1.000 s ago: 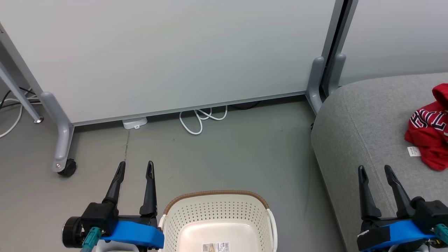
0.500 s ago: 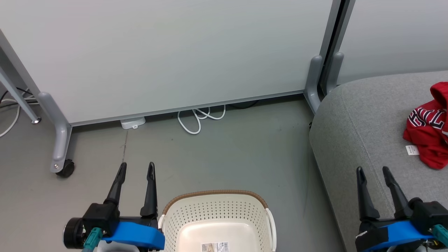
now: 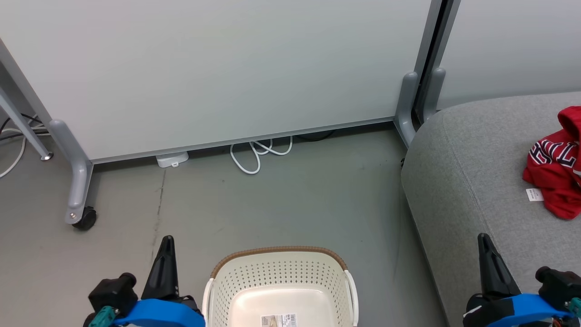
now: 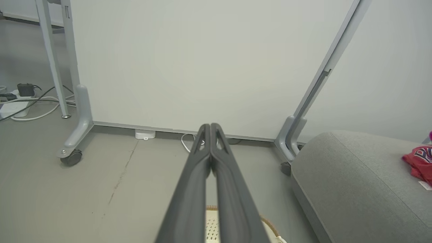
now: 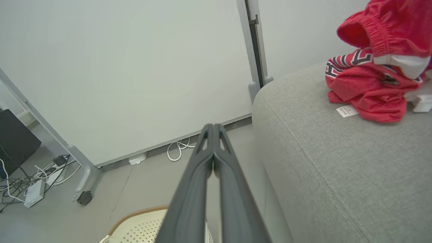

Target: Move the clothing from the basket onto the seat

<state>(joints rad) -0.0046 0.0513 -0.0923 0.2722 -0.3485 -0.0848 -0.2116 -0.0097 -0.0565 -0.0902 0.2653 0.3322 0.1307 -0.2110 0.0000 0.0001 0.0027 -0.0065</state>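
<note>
So, left to right:
Left gripper (image 3: 166,247): fingers pressed together with nothing between them, low beside the basket (image 3: 281,251), on its left, pointing toward the panel (image 3: 227,68).
Basket: on the floor (image 3: 295,200) between the two grippers; no red cloth on the part of its bottom that shows.
Sticker (image 3: 279,320): barcode label on the basket's bottom; print too small to read.
Seat (image 3: 454,181): right of the basket, well apart from the left gripper.
Right gripper (image 3: 484,247): fingers together, holding nothing, over the seat's near part.
Clothing (image 3: 551,186): bunched red heap on the seat, ahead and to the right of the right gripper, whose arm is the nearer; the heap has no clear long axis.
Lettering (image 3: 551,154): black, white-edged; two letters like "LL" show, the rest is folded away.
Tag (image 3: 534,194): white, at the heap's left edge; unreadable.
Judgement: the clothing still lies on the seat, so no reach into the basket seems called for.
</note>
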